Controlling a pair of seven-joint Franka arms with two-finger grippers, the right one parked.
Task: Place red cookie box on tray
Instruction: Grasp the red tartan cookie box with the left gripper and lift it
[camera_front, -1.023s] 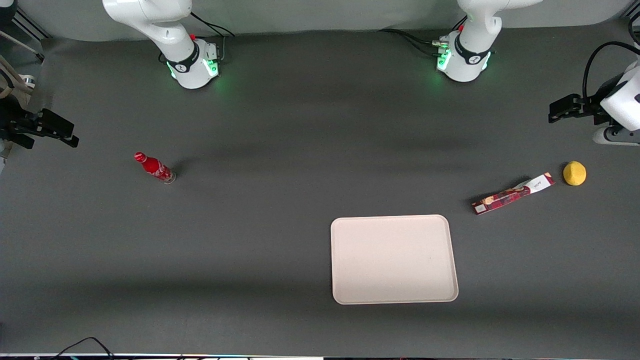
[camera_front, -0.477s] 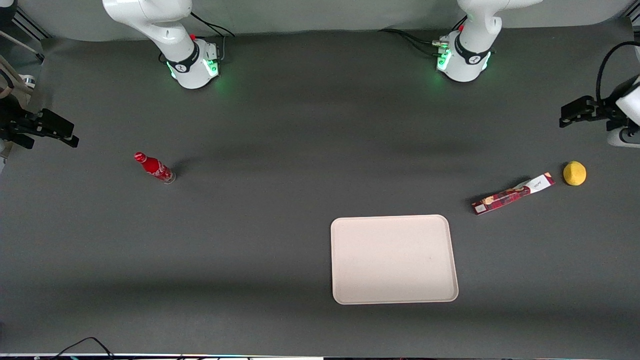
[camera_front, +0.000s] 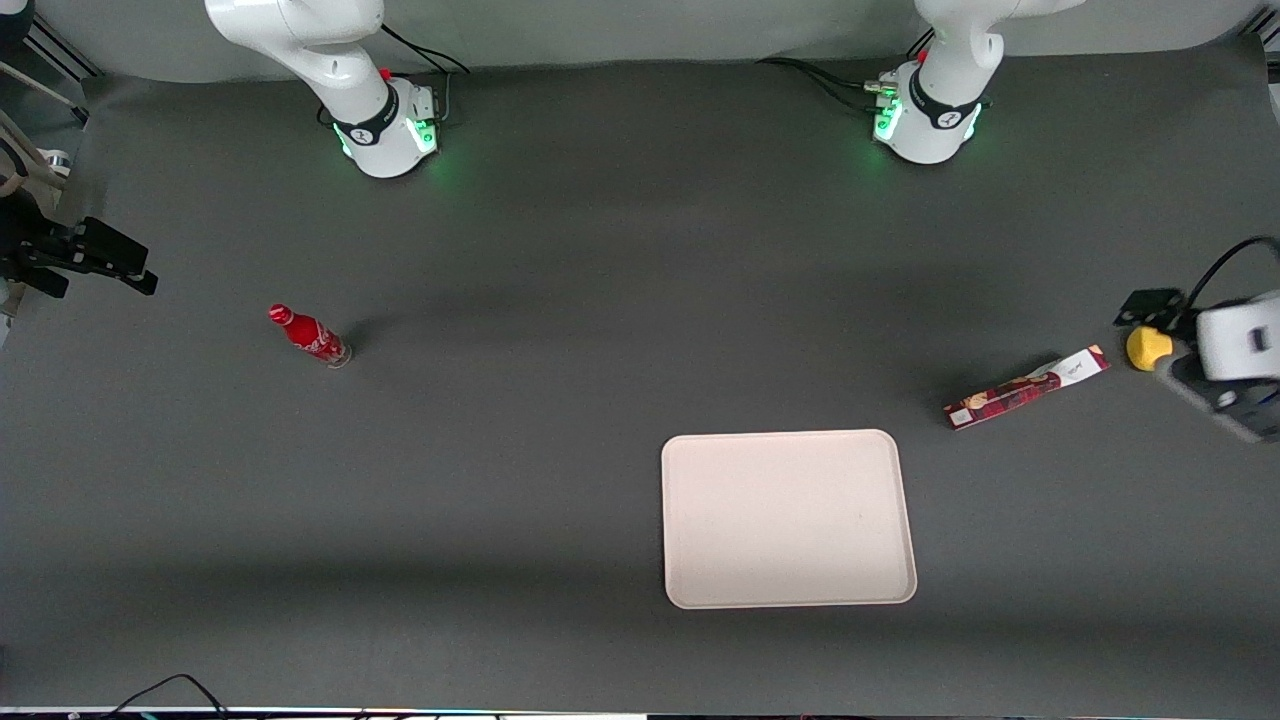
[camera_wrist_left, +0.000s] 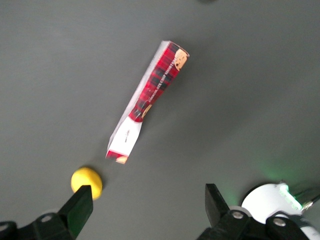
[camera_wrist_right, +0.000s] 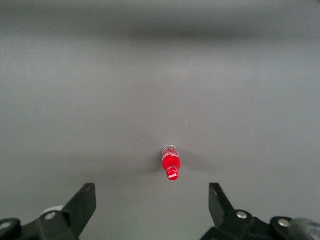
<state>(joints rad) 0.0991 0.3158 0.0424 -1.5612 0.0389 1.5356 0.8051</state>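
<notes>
The red cookie box (camera_front: 1025, 388) lies flat on the dark table, toward the working arm's end, its white label end pointing at a yellow ball. In the left wrist view the cookie box (camera_wrist_left: 150, 97) shows whole, some way from the fingers. The cream tray (camera_front: 790, 520) sits nearer the front camera than the box, with nothing on it. My left gripper (camera_front: 1150, 312) hovers over the yellow ball, beside the box's label end. The gripper (camera_wrist_left: 147, 192) is open, with only bare table between its fingers.
The yellow ball (camera_front: 1145, 347) rests just off the box's label end and is partly covered by the gripper; the ball (camera_wrist_left: 86, 181) shows close to one fingertip. A small red bottle (camera_front: 310, 336) stands toward the parked arm's end.
The left gripper has come nearer the front camera and now overlaps the yellow ball. The box, tray and bottle have not moved.
</notes>
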